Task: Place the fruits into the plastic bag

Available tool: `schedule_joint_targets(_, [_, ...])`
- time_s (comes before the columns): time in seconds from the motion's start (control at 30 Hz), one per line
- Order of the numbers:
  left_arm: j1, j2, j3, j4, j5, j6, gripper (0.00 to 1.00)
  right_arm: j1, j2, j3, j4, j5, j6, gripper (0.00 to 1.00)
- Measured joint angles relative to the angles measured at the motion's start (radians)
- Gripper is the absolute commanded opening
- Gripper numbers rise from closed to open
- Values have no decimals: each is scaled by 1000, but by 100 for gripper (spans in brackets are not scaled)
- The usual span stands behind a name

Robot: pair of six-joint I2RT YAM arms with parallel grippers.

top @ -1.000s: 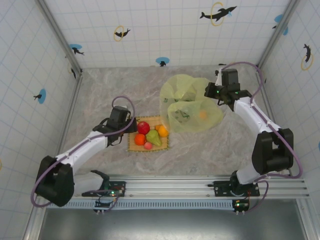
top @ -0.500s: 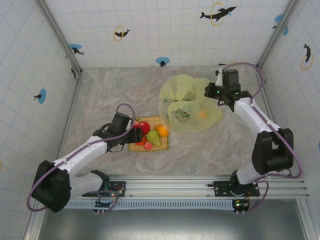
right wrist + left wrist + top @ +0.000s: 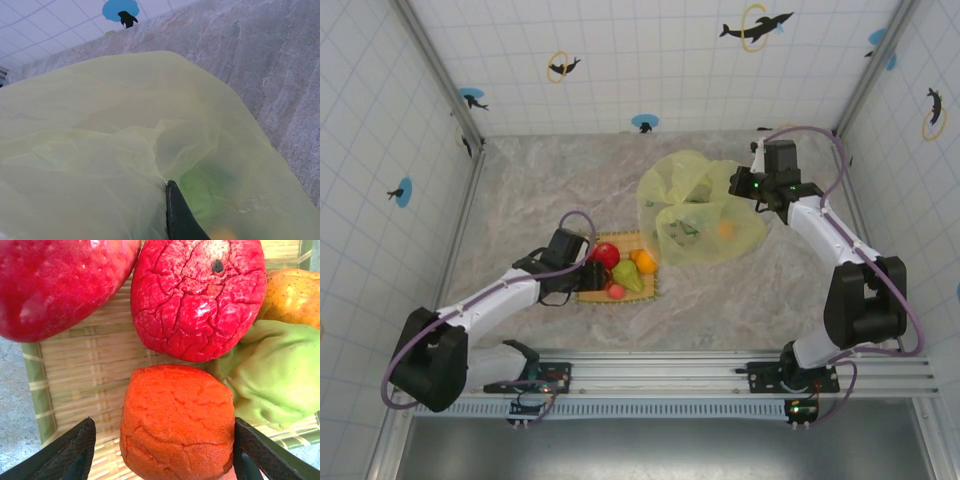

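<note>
Your left gripper (image 3: pixel 165 440) stands wide astride the orange fruit (image 3: pixel 177 422) on the woven mat (image 3: pixel 85 370), so closing may catch the adjoining green pear (image 3: pixel 270 380) and squirt the fruit free, well apart from the plastic bag (image 3: pixel 700 215) your right gripper (image 3: pixel 747 188) pinches.

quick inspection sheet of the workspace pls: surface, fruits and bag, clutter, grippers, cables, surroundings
surface: marble table with a woven mat near the middle
job's things: fruits clustered on the mat; bag lies right of it, an orange piece showing through
clutter: nothing seen
grippers: left gripper open, fingers either side of an orange fruit on the mat; right gripper shut on the bag's edge
cables: purple cables loop over each arm, off the table
surroundings: tiled walls with dolphin stickers; rail at the near edge
</note>
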Motion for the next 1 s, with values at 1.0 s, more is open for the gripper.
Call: schedule_joint_targets(1.0, [-2,-214,-9,10,-115,7,43,0,0,0,0,-1,0,0])
